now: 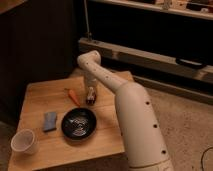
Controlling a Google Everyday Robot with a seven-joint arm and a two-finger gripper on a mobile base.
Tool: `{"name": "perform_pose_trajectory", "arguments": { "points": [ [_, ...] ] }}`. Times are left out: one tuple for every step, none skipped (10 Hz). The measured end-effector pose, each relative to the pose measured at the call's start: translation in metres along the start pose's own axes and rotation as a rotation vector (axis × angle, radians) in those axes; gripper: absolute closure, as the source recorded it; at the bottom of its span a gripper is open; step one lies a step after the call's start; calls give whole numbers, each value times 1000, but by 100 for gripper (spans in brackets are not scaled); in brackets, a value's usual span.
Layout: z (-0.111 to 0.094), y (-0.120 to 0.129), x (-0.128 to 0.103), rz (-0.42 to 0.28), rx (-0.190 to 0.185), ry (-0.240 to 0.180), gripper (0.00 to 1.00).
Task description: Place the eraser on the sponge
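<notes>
Your gripper (90,98) hangs low over the worktop (40,95) (its grip you cannot tell); the sponge (50,120) lies well apart, down-left of it.

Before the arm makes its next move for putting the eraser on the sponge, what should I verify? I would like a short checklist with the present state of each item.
1. Hand is down at the table, beside the orange carrot: ok.
2. Eraser is held in the hand: cannot tell, the hand hides that spot.
3. Sponge lies flat with nothing on top: ok.
4. Low, straight way from hand to sponge: not ok. The carrot and the rim of the black bowl lie close to it, so lifting first seems safer.
5. White cup stands apart from the sponge: ok.
</notes>
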Motion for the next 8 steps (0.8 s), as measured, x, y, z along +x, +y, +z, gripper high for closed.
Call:
{"name": "perform_pose_trajectory", "arguments": {
  "points": [
    [-12,-2,6,-45,-10,41,83],
    [-22,1,10,-76,-16,74,83],
    [-32,-4,12,-115,-13,103,83],
    [-44,-13,11,-171,-8,140,83],
    [-59,-20,10,-241,-1,193,83],
    [-75,-28,9,-310,7,240,83],
    [-108,-50,3,-438,30,313,83],
    [-132,-67,-1,-533,46,365,83]
  ]
}}
